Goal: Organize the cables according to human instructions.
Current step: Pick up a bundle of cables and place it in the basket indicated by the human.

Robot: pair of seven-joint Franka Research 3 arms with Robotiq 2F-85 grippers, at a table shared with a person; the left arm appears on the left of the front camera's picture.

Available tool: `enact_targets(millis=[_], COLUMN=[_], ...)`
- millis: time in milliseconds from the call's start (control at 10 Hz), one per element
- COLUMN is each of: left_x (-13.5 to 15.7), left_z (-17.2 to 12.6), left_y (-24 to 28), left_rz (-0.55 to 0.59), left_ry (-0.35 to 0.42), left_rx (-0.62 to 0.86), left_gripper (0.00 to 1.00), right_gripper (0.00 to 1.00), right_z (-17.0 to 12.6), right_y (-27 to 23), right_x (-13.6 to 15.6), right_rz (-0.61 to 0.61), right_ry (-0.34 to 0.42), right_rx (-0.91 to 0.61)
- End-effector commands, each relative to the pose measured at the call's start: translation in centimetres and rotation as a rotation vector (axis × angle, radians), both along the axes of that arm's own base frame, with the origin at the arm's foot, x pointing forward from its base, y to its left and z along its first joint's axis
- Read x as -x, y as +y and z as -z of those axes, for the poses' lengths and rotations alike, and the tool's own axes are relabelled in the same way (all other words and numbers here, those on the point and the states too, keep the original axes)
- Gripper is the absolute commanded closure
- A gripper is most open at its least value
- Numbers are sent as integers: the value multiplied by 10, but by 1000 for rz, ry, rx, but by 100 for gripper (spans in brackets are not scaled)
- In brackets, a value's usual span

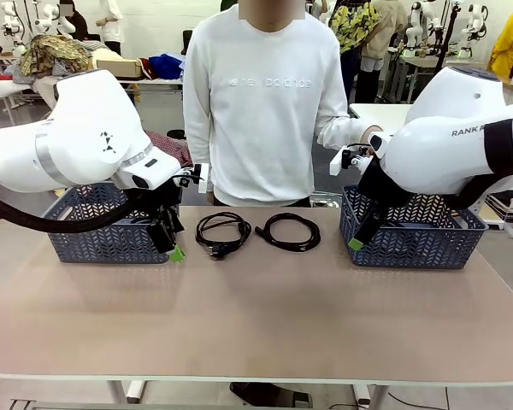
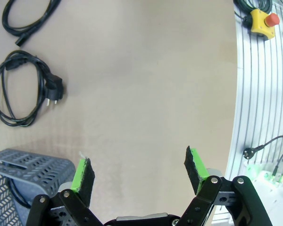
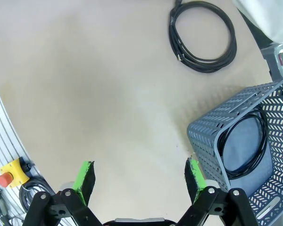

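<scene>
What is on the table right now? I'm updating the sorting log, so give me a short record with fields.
Loose on table: plug-ended cable and plain cable, coiled, side by side between baskets
Right basket: one coiled cable inside
Left basket: black cord partly visible inside
Left gripper: open, empty
Right gripper: open, empty
Person: standing at far side

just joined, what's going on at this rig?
Cable sorting, with a person across the table. One coiled cable sits in the right basket; a plugged cable and a plain coil lie on the table between it and the left basket. The left pincer and right pincer are open and empty, each hovering by its own basket.
</scene>
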State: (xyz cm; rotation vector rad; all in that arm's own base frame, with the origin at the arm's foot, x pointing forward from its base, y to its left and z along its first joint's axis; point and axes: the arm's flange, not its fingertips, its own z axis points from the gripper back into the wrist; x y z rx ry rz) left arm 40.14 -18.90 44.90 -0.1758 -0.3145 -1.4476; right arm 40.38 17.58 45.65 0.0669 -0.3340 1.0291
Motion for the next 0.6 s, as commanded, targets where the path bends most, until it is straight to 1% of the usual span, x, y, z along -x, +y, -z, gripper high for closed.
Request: enact_targets(millis=[0, 500], left_x=[0, 0], left_z=[-1, -1], left_y=[3, 3], left_rz=[-2, -2], left_ry=[0, 0], left_rx=[-5, -5], left_gripper=[0, 0], right_gripper=[0, 0], right_z=[0, 0], right_y=[1, 1], right_x=[1, 1], right_rz=[-3, -3], right_ry=[-5, -5], right_rx=[7, 7])
